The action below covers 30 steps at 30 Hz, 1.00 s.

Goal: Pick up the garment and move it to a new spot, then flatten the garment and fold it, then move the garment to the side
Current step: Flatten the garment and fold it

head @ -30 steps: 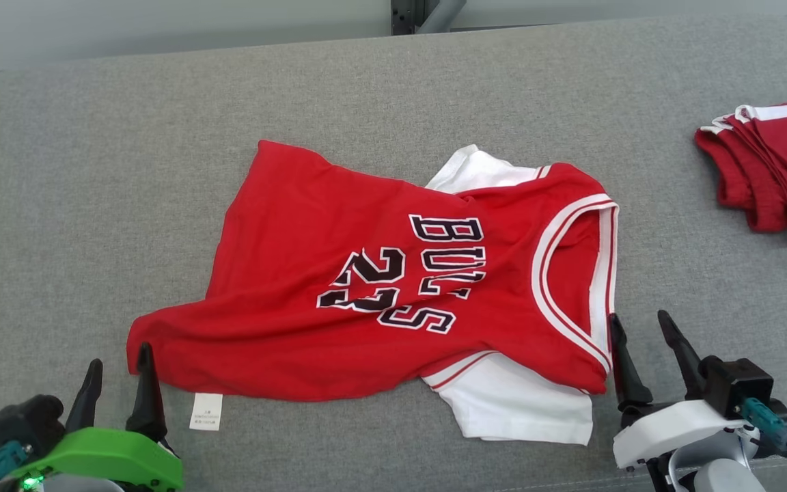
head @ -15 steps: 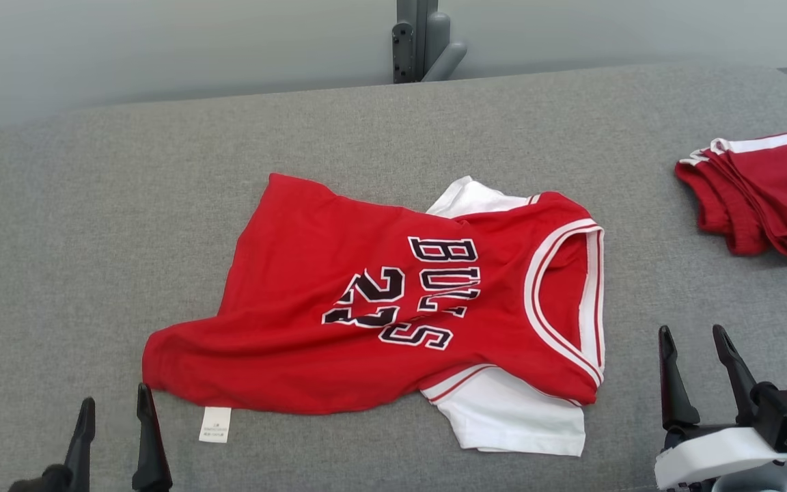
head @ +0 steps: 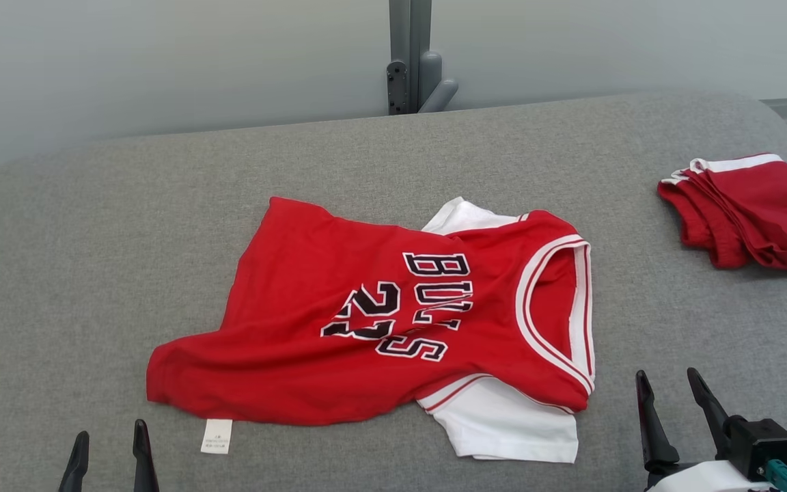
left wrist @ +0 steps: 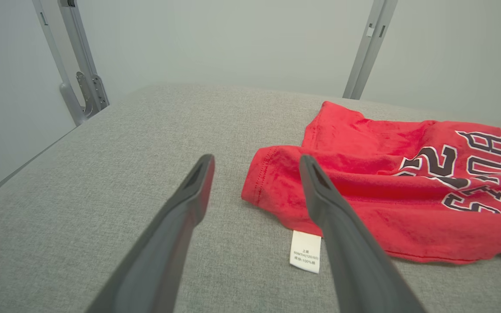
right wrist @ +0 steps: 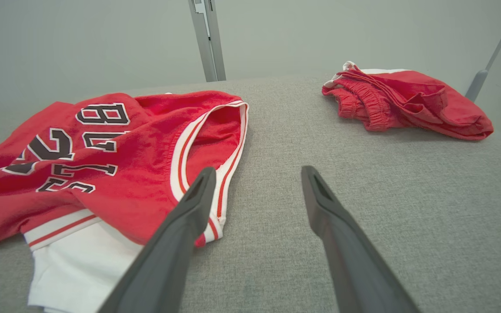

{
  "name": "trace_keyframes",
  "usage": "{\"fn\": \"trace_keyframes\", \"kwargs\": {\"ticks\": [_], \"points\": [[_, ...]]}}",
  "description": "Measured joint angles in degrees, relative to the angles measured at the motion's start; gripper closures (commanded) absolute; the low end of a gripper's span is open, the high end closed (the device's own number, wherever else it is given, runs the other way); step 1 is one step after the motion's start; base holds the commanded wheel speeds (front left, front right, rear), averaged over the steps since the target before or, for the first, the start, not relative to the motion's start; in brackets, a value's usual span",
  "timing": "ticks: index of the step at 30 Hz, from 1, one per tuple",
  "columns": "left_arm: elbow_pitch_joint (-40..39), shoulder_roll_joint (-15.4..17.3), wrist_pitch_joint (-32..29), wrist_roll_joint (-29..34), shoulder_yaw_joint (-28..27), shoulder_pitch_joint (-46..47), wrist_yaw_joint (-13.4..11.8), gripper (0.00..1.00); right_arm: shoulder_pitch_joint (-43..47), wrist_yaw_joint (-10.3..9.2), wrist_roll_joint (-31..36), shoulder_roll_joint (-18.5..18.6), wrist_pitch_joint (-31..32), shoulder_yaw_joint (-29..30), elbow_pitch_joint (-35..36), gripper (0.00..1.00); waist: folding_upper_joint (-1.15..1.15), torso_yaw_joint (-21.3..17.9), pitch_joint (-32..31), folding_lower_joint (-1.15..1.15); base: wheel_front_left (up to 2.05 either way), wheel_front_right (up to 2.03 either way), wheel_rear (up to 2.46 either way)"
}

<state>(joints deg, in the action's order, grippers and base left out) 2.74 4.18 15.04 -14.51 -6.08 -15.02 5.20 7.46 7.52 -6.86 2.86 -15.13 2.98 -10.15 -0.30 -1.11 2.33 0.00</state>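
The garment point(head: 380, 321) is a red jersey with black-and-white lettering, white sleeves and a white-trimmed neck, lying crumpled in the middle of the grey padded table point(head: 93, 273). Its neck points right and its hem left, with a white label at the hem. My left gripper point(head: 108, 437) stands open at the lower left, just short of the hem corner point(left wrist: 259, 182); nothing is between its fingers point(left wrist: 189, 195). My right gripper point(head: 667, 386) is open at the lower right, beside the neck opening point(right wrist: 207, 143), empty.
A folded pile of red shorts point(head: 742, 212) lies at the table's far right edge, also in the right wrist view as red shorts point(right wrist: 402, 104). A grey metal post point(head: 410, 55) rises behind the table against a pale wall.
The head camera has tilted up, so the whole scene sits lower in the picture. Both grippers have drawn back toward the near edge, away from the jersey. The garment lies as before.
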Motion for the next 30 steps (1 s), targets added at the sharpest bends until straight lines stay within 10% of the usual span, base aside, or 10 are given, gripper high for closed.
{"fn": "trace_keyframes", "kwargs": {"ticks": [30], "points": [[-1.4, -0.9, 0.0, 3.0, 1.3, 1.3, 2.1, 0.0, -1.6, -0.01, -2.3, 0.1, 0.0, -3.4, 3.5, 0.0, 0.0, -0.5, 0.6, 0.0, 0.0, 0.0, 0.0]]}}
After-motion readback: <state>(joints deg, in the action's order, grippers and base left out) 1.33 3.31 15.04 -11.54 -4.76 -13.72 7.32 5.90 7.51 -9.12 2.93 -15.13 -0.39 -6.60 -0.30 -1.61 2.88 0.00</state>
